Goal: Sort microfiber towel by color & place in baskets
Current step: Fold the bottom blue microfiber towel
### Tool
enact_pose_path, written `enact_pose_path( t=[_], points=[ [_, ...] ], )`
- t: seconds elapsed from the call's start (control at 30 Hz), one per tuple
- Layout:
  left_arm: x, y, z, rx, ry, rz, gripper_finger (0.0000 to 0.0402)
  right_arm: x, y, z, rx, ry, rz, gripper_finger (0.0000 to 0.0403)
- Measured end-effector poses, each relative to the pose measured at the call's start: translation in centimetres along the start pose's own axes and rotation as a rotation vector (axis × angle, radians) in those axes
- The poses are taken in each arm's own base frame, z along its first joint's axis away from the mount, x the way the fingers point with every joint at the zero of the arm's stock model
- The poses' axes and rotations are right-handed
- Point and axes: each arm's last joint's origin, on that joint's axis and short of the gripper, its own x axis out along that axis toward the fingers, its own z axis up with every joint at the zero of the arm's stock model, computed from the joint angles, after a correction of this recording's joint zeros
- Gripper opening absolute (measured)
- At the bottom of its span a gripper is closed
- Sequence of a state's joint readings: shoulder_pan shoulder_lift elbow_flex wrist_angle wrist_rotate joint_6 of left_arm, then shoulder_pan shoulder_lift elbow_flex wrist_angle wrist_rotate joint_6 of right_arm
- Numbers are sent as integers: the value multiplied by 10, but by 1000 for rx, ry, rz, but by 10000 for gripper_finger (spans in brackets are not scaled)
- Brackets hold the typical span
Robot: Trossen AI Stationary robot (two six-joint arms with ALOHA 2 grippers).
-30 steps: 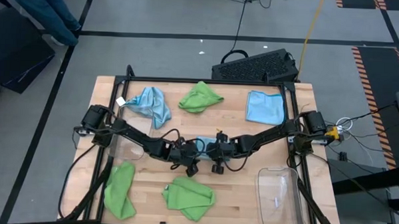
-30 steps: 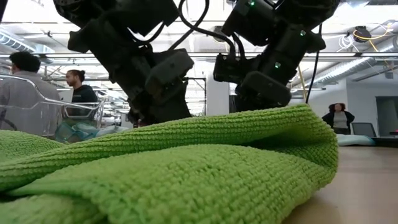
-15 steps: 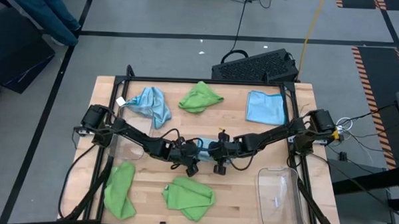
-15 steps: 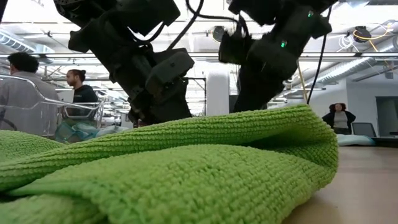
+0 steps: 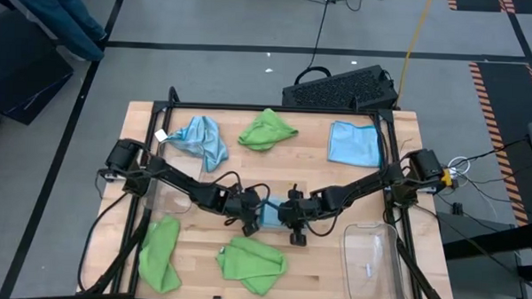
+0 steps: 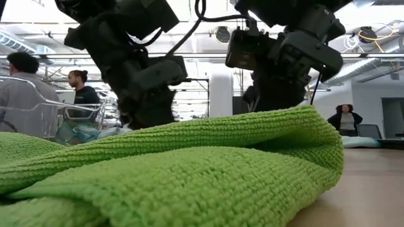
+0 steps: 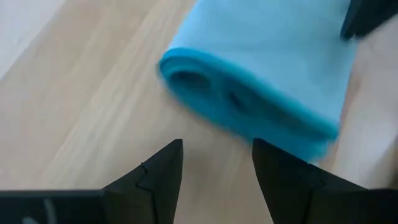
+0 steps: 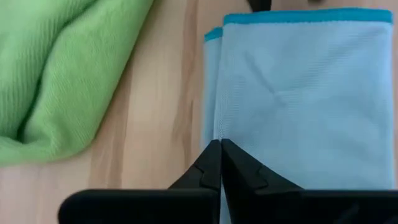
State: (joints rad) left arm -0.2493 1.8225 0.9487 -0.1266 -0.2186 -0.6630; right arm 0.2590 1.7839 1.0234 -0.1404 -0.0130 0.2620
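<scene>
Right wrist view: light blue towel, folded at table centre, now has the right gripper clenched on its near edge (a second ago it hung farther back). Left gripper gapes beside the fold, holding nothing. Clear basket holds no towel; sorting barely begun.

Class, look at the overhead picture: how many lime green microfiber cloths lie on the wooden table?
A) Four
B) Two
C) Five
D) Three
D: one lime green microfiber cloth lies at the table's far side, and two more lie along the near edge.
</scene>
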Motion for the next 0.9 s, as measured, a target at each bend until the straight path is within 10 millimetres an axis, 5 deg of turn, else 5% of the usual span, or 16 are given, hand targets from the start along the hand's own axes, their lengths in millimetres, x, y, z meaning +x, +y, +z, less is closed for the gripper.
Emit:
enact_pose_path(
  t=[0.33,0.9],
  points=[
    [-37,-7,11,29,-91,-33,195,0,-15,4,8,-10,-35,0],
    [-5,13,18,79,-87,53,195,0,-4,-4,-56,59,25,0]
  ],
)
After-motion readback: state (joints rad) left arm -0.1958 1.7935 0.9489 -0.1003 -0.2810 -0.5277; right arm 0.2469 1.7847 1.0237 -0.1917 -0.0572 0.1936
